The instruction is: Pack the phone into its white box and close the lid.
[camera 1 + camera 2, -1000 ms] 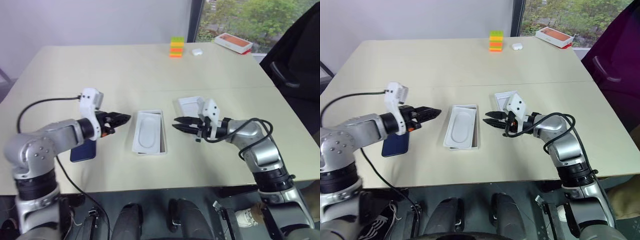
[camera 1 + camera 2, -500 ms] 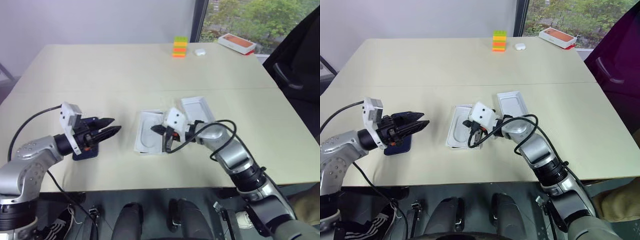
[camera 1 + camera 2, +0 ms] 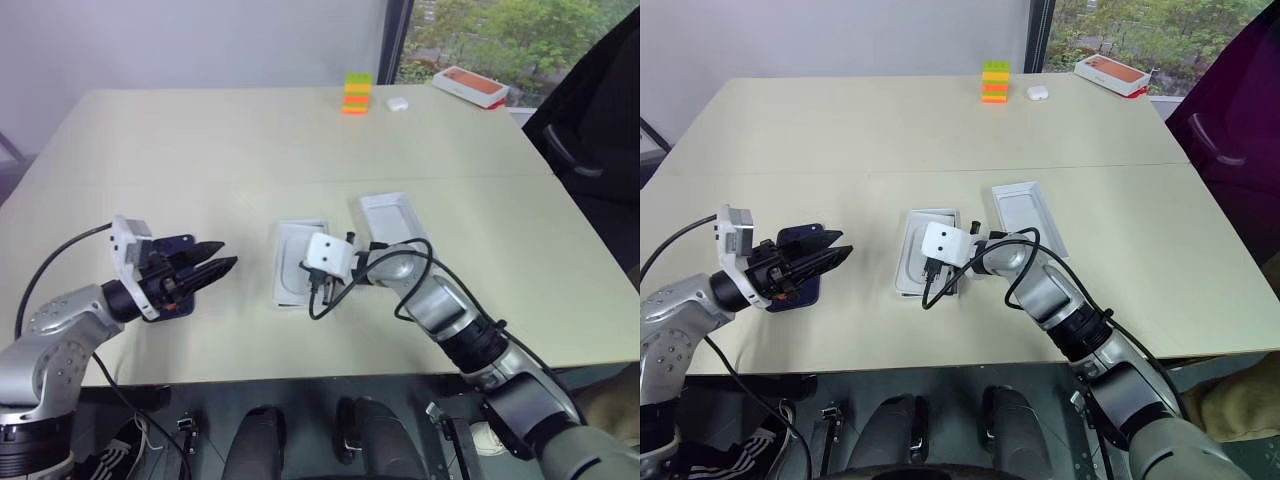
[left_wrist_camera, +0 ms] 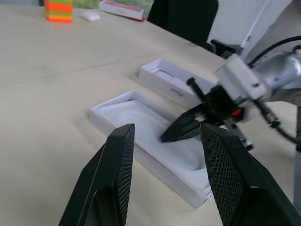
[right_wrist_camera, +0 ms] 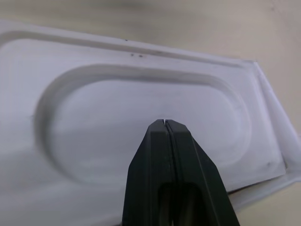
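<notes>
Showing one phone point(image 3: 800, 262), left tool point(image 3: 222, 266) spread, right tool point(image 5: 164, 123) pressed together.

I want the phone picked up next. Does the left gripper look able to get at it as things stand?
Probably yes. The phone lies flat on the table right under the open left gripper, nothing on top of it; the right gripper is over at the white insert.

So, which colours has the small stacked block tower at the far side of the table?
Green, yellow and orange bands on the block tower, clearest in the right eye view.
</notes>
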Controlling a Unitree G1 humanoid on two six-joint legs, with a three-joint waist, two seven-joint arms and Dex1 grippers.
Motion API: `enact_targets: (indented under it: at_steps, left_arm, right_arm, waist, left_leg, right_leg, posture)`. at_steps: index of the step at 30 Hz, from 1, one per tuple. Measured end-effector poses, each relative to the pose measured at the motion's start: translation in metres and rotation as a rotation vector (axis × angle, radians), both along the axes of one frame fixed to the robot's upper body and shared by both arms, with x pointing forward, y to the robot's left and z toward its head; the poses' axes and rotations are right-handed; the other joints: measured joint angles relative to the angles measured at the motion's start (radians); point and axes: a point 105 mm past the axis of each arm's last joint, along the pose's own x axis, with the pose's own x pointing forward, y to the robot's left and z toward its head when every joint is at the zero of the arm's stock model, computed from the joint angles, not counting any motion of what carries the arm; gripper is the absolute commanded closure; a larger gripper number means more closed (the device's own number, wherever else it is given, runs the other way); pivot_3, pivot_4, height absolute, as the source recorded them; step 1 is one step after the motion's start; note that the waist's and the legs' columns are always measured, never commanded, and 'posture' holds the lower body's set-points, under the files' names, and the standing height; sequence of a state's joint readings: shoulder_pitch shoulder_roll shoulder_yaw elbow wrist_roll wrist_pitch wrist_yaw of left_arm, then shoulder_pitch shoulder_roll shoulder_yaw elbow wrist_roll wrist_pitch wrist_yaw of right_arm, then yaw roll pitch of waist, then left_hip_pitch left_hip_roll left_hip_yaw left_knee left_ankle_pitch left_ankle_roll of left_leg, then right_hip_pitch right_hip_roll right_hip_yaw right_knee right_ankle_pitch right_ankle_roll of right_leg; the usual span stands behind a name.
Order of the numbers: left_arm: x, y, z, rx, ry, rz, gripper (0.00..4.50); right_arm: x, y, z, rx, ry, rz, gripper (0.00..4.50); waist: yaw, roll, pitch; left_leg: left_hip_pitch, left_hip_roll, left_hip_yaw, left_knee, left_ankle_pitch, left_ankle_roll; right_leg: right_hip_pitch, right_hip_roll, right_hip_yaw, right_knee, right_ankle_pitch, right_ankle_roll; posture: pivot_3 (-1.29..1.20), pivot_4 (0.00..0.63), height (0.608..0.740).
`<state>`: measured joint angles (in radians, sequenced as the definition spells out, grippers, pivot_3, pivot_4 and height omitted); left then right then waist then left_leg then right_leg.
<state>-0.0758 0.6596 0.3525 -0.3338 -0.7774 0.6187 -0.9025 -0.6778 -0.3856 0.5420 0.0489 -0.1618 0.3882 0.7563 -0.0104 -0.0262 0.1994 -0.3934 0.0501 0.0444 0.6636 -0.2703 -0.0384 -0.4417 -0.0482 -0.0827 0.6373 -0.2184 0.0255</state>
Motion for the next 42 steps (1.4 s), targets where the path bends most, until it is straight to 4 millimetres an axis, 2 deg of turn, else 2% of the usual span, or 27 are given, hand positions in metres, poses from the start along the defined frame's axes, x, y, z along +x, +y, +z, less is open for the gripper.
enact_targets:
  at_steps: [8,15,25,36,39,42]
  left_arm:
    - [0.0,-0.004,-0.002,-0.009,0.013,-0.007,2.17]
    - [0.0,-0.005,-0.003,-0.01,0.018,-0.009,2.17]
    - [0.003,-0.005,-0.001,-0.012,0.011,0.005,2.17]
    - [0.004,-0.005,-0.001,-0.013,0.009,0.012,2.17]
    - [0.005,-0.003,-0.002,-0.014,0.017,0.015,2.17]
    - [0.006,0.0,-0.004,-0.012,0.028,0.02,2.17]
  right_arm:
    - [-0.002,-0.006,0.0,-0.034,-0.003,0.04,4.47]
    - [-0.008,0.005,-0.004,0.026,0.02,0.037,4.47]
    - [0.012,0.003,-0.007,0.031,-0.062,-0.048,4.47]
    - [0.005,0.007,-0.002,0.038,-0.041,0.008,4.47]
    - [0.008,0.003,0.004,0.056,-0.051,-0.003,4.47]
    - [0.008,-0.002,-0.003,0.045,-0.039,-0.016,4.47]
  waist:
    - [-0.001,0.0,0.0]
    - [-0.002,0.0,0.0]
    - [-0.002,0.0,0.0]
    - [-0.002,0.0,0.0]
    - [-0.002,0.0,0.0]
    - [-0.001,0.0,0.0]
  left_leg:
    - [0.0,0.0,0.0,0.0,0.0,0.0]
    - [0.0,0.001,0.0,0.0,0.0,0.0]
    - [0.0,0.001,0.0,0.0,0.0,0.0]
    - [0.0,0.001,0.0,0.0,0.0,0.0]
    - [0.0,0.001,0.0,0.0,0.0,0.0]
    - [0.0,0.001,0.0,0.0,0.0,0.0]
  right_leg:
    - [0.0,0.001,0.0,0.0,0.0,0.0]
    - [0.0,0.001,0.0,0.0,0.0,0.0]
    - [0.0,0.001,0.0,0.0,0.0,0.0]
    - [0.0,0.001,0.0,0.0,0.0,0.0]
    - [0.0,0.001,0.0,0.0,0.0,0.0]
    - [0.0,0.001,0.0,0.0,0.0,0.0]
  posture:
    - [0.0,0.15,0.74]
    - [0.0,0.15,0.74]
    - [0.0,0.15,0.74]
    - [0.0,0.15,0.74]
    - [0.0,0.15,0.74]
    - [0.0,0.15,0.74]
